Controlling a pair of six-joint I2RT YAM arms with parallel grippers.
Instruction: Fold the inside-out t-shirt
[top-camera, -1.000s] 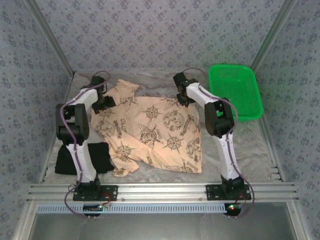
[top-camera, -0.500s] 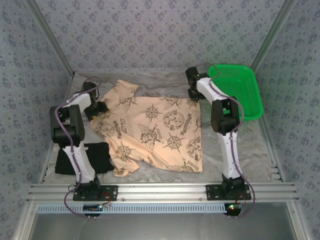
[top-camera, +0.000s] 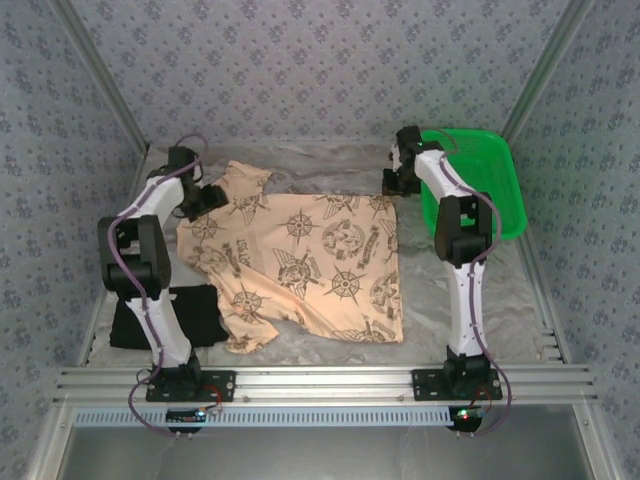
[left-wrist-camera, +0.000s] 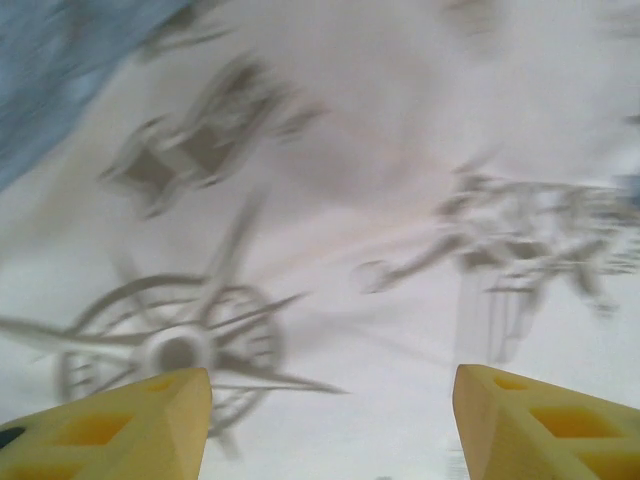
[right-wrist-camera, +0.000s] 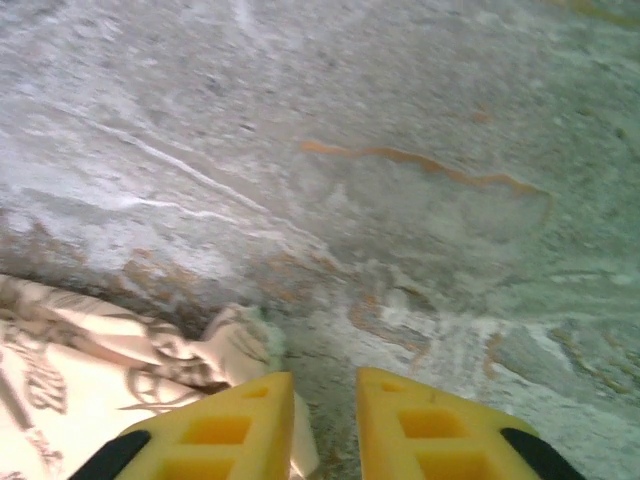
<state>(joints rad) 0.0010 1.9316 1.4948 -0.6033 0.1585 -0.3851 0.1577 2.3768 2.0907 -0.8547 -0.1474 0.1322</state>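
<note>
t-shirt (top-camera: 300, 265) on table (top-camera: 490, 290), centre; basket (top-camera: 475, 165) far right (off shirt's far corner); folded garment (top-camera: 135, 320) near left, beside shirt.

Bright even light; left wrist view heavily motion-blurred

The right tool (top-camera: 393, 182) has shifted slightly outward at the t-shirt's far right corner. The left tool (top-camera: 203, 198) has shifted slightly toward the t-shirt's far left sleeve.
</note>
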